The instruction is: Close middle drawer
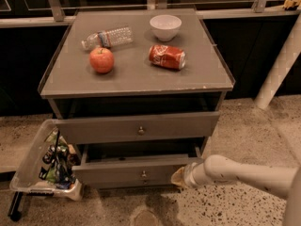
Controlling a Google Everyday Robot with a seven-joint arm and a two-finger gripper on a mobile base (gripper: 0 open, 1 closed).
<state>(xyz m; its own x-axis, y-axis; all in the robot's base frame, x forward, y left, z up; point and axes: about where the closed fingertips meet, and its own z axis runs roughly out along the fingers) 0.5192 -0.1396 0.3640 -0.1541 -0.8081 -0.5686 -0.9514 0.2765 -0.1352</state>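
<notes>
The middle drawer [122, 172] is the lower, narrower-fronted grey drawer with a small brass knob [144, 175]. It stands pulled out a little from the cabinet, with a dark gap above its front. The taller knobbed drawer [136, 127] sits above it, also slightly out. My gripper [178, 177] is at the end of a white arm that comes in from the lower right. It sits at the right end of the middle drawer's front, touching or nearly touching it.
On the cabinet top [136, 79] lie a red apple [101, 60], a plastic bottle [106, 37], a white bowl [165, 27] and a red can [167, 56]. A clear bin [28, 166] with items stands on the floor at the left. A white post [280, 65] rises at the right.
</notes>
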